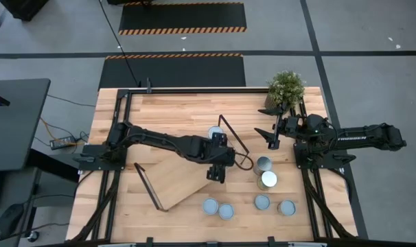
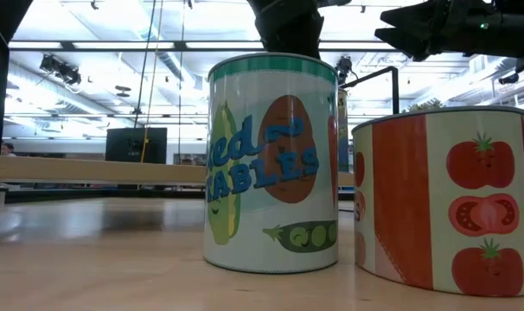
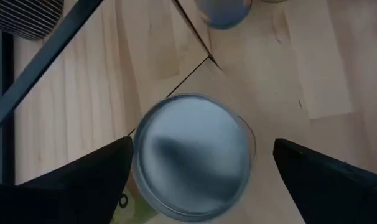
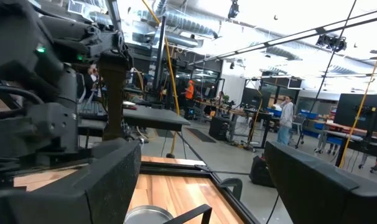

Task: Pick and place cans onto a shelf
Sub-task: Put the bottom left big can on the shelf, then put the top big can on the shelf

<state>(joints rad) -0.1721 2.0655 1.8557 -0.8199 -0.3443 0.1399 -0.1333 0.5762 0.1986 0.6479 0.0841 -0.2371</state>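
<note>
A can with a shiny silver top [image 3: 191, 158] stands upright on the light-wood shelf [image 1: 177, 184], near the board's right corner. My left gripper [image 3: 201, 180] [image 1: 217, 171] hangs over it, open, with one finger on each side of the can. A clear gap shows at one finger, and the other stands close by the rim. In the high view the gripper hides this can. My right gripper [image 1: 271, 137] [image 4: 201, 186] waits at the right, open, with nothing between its fingers.
Another can [image 1: 215, 132] stands just beyond the left gripper. Several more cans stand on the table at the near right [image 1: 263, 163] [image 1: 226, 210] [image 1: 286, 207]; two fill the low view [image 2: 273, 164] [image 2: 448, 199]. The shelf's black wire loop [image 1: 235, 140] rises beside the gripper. A potted plant [image 1: 285, 86] stands far right.
</note>
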